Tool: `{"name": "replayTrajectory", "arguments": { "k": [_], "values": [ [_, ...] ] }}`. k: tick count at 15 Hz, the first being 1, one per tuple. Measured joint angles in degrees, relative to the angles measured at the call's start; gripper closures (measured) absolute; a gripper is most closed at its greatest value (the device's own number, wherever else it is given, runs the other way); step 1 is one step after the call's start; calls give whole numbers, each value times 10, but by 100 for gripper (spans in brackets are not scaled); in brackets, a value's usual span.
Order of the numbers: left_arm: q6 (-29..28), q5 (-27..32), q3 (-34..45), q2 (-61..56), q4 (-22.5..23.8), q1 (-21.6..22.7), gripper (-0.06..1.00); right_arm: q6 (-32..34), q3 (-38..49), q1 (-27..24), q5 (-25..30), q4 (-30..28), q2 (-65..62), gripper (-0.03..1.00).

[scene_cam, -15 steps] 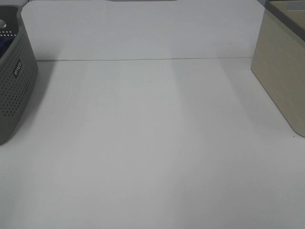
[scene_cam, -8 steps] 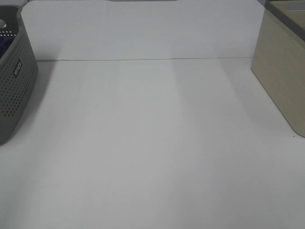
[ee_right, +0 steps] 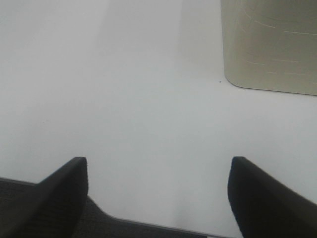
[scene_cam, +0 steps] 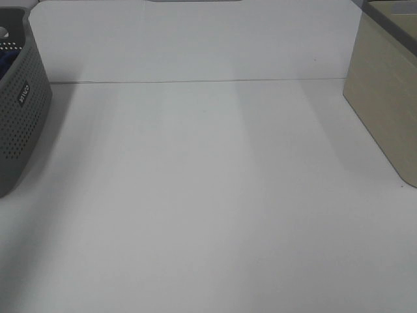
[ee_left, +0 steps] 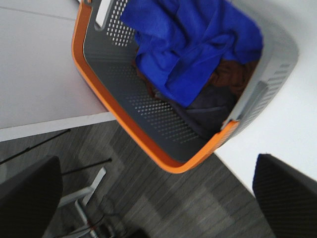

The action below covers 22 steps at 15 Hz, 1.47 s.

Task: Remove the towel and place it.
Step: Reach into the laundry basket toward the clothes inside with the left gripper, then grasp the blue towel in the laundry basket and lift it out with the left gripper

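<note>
Across the last second the left gripper has risen, moved sideways and turned, but in the high view no arm enters the frame, and the white table top shows the same basket and box in the same places. Read: task has not started in any visible way, towel not yet lifted.

Near side first. Right gripper hangs over bare table by the near edge, black fingers spread wide, nothing between them. Left gripper is also wide open and empty, looking down from above at the grey perforated plastic basket with orange rim; not touching it.

Royal-blue plush towel lies crumpled inside that basket, on top of a rust-brown cloth and a dark grey cloth. Part of the blue climbs the basket wall towards the rim. White tag not visible.

Farther out in the high view: the basket sits at the left edge of the table, towards the far left corner, only a sliver of towel showing. Beige rectangular box stands at the right edge near the far right corner, well apart from the basket.

Judgement: left arm is staged for the pick; next it needs to descend into the basket and pinch only blue, not the cloths under it.
</note>
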Motion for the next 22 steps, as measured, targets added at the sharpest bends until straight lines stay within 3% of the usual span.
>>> {"name": "replayTrajectory", "arguments": {
  "k": [3,6,7,10,13,17,20,22],
  "values": [
    [14,-8,-46,125,67,6,-5,0,0,0,0,0,0,20],
    [30,-62,-87,265,40,41,-5,0,0,0,0,0,0,20],
    [69,-73,-97,339,33,67,-5,0,0,0,0,0,0,20],
    [95,-96,-99,406,33,95,-5,0,0,0,0,0,0,20],
    [109,-140,-99,460,52,98,-4,0,0,0,0,0,0,20],
    [111,-153,-99,505,76,98,-2,0,0,0,0,0,0,20],
    [111,-169,-99,520,77,98,10,0,0,0,0,0,0,20],
    [111,-183,-99,526,77,98,27,0,0,0,0,0,0,20]
  ]
}}
